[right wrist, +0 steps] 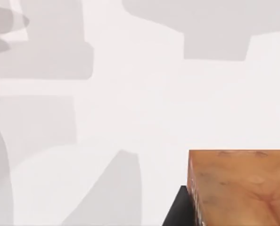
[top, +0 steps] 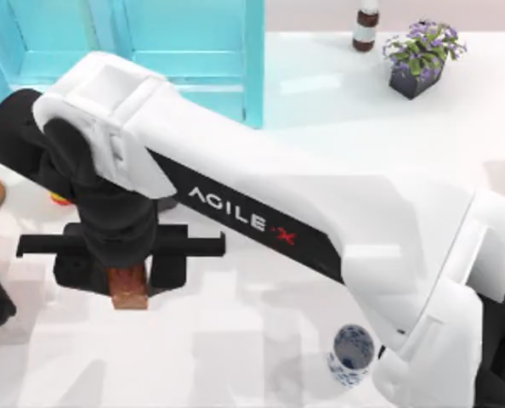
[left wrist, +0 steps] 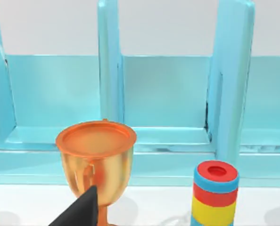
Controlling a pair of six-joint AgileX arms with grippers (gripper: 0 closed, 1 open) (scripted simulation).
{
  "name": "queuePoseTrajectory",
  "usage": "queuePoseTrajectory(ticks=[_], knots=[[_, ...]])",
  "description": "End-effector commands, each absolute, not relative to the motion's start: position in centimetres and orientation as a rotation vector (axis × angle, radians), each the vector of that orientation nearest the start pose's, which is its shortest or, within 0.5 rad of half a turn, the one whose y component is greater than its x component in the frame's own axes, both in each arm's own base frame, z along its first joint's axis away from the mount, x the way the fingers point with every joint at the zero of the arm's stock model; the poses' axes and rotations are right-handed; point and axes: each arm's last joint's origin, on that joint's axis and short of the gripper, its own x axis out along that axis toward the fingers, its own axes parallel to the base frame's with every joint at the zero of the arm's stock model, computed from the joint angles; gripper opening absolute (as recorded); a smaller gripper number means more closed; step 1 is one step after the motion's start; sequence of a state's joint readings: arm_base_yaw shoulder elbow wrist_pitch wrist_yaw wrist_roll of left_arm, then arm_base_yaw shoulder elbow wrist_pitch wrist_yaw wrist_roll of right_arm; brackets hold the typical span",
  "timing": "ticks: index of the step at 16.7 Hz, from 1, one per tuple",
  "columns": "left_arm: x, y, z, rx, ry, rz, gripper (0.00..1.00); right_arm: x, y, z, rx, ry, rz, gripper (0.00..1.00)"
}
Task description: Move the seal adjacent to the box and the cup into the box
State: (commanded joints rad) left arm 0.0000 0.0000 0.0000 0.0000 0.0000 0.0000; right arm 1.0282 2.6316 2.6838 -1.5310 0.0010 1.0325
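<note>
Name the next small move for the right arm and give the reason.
Probably carry the seal toward the turquoise box and set it down beside it. The right gripper is shut on the seal, away from the box; the cup stands untouched near the table's front edge.

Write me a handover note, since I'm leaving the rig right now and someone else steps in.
Right hand: reached across to the table's left half, shut on the seal, which it holds in front of the blue box.
Left hand: parked at the left edge, facing the box, the gold goblet and striped cylinder.
Cup: upright on the table near the front, right of centre, untouched.
Done: seal grasped.
Left: set the seal beside the box, then put the cup into the box.
</note>
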Motion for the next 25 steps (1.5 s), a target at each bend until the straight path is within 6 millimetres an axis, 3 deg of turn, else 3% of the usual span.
queuePoseTrajectory(ticks=[5, 12, 20, 22, 25], knots=[[10.6, -0.1, 16.0, 0.000, 0.000, 0.000, 1.00, 25.0, 40.4, 22.1, 0.053, 1.535, 0.064, 0.00], [10.6, -0.1, 16.0, 0.000, 0.000, 0.000, 1.00, 23.5, 35.8, 22.5, 0.044, 1.549, 0.045, 0.00], [10.6, -0.1, 16.0, 0.000, 0.000, 0.000, 1.00, 23.2, 35.4, 22.3, 0.036, 1.555, 0.042, 0.00], [10.6, -0.1, 16.0, 0.000, 0.000, 0.000, 1.00, 24.3, 34.4, 22.5, 0.038, 1.552, 0.044, 0.00], [10.6, -0.1, 16.0, 0.000, 0.000, 0.000, 1.00, 27.9, 30.6, 23.1, 0.036, 1.542, 0.045, 0.00]])
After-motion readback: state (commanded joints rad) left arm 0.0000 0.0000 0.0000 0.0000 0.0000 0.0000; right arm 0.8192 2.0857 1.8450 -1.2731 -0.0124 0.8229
